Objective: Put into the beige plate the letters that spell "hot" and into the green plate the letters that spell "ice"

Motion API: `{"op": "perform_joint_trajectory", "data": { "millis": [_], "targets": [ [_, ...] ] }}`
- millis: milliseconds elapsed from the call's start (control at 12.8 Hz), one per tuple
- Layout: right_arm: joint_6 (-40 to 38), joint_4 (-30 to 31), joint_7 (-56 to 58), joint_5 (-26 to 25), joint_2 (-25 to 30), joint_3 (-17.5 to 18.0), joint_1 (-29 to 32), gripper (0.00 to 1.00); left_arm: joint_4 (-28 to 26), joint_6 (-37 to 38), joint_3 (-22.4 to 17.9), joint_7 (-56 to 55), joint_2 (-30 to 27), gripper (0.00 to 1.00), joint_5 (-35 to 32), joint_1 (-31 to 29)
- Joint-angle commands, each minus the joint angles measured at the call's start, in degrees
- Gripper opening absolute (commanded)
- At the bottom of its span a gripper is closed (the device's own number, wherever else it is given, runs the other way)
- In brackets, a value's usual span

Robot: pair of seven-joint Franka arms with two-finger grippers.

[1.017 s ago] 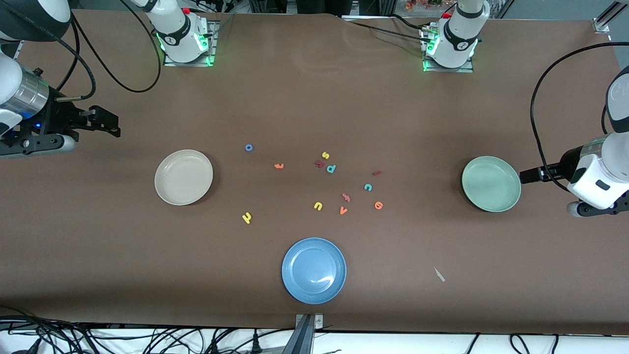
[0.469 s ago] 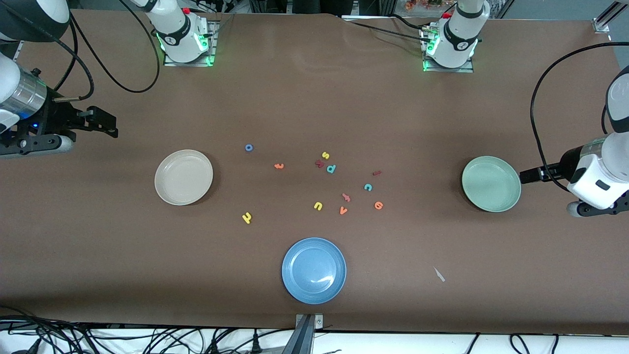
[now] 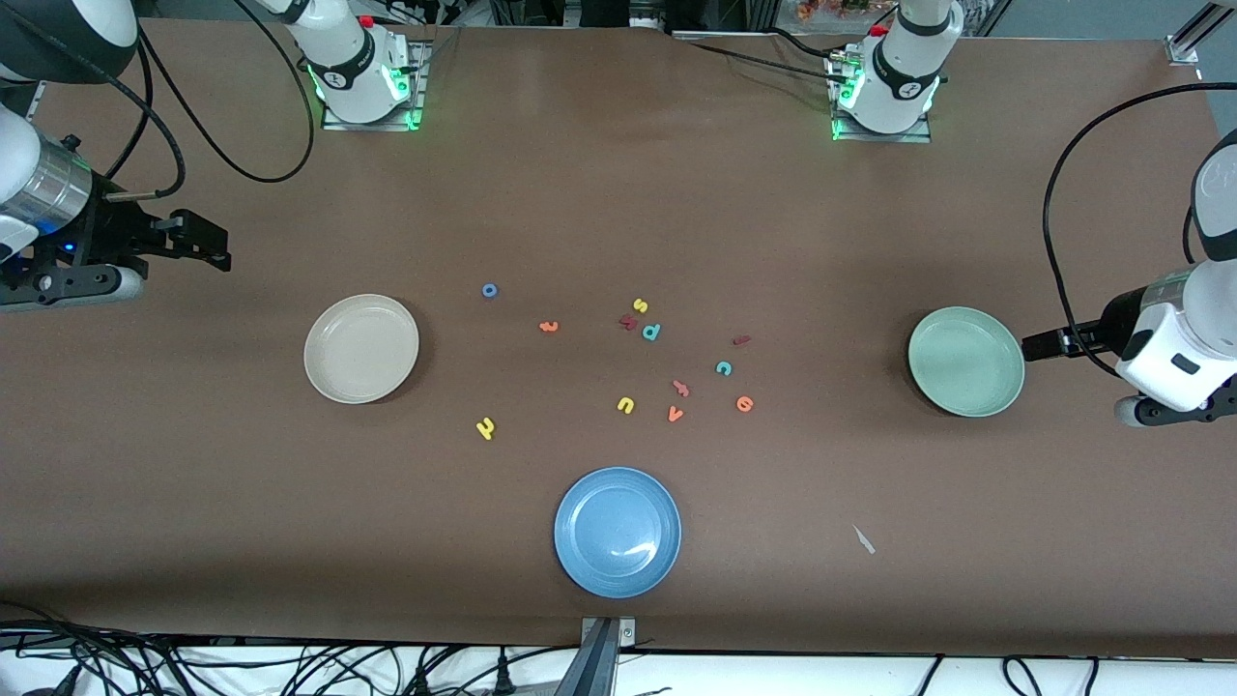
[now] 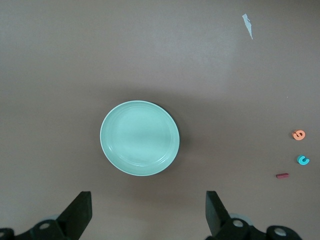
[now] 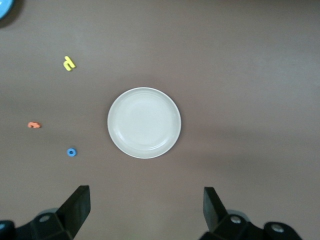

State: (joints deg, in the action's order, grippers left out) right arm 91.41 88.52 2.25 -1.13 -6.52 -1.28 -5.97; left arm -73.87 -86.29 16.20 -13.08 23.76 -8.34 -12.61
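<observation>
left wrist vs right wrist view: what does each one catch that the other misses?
Left wrist only: the green plate, the orange e, the teal c, the dark red i and a pale scrap.
Right wrist only: the beige plate, the yellow h, the orange t, the blue o and the blue plate's edge.
Shared: brown tabletop, an empty plate, and each arm's own open gripper, left and right.

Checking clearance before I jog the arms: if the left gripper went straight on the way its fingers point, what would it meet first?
Probably the green plate. The open left gripper faces the table, and the plate lies empty just ahead of its fingertips, nothing between. Height above the table is unclear.
</observation>
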Motion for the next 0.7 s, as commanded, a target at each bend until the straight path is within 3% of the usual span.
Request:
{"op": "perform_joint_trajectory", "data": {
  "millis": [0,313,469,626],
  "targets": [
    [-0.1,0.2,-0.6,-1.9,-0.1,0.5,-1.0,1.0,-0.8,0.2,-0.1,-0.5,-0.6,1.0,-0.6,0.4],
    [0.8,-0.2,-0.8,-0.8,-1.3,0.6,-1.8,1.0,-0.7,0.2,-0.1,-1.4,-0.4,1.0,-0.2,1.3],
    [1.1,-0.5,-0.8,2.6,-2.6,0.5,-2.3,1.0,-0.7,0.0,-0.1,-5.3,0.1,1.0,-0.1,3.9],
    [1.4,-0.7,-0.8,3.0,-4.4,0.6,-4.8,1.0,-0.7,-0.4,-0.2,-9.7,1.1,1.0,0.0,6.9]
  ]
}}
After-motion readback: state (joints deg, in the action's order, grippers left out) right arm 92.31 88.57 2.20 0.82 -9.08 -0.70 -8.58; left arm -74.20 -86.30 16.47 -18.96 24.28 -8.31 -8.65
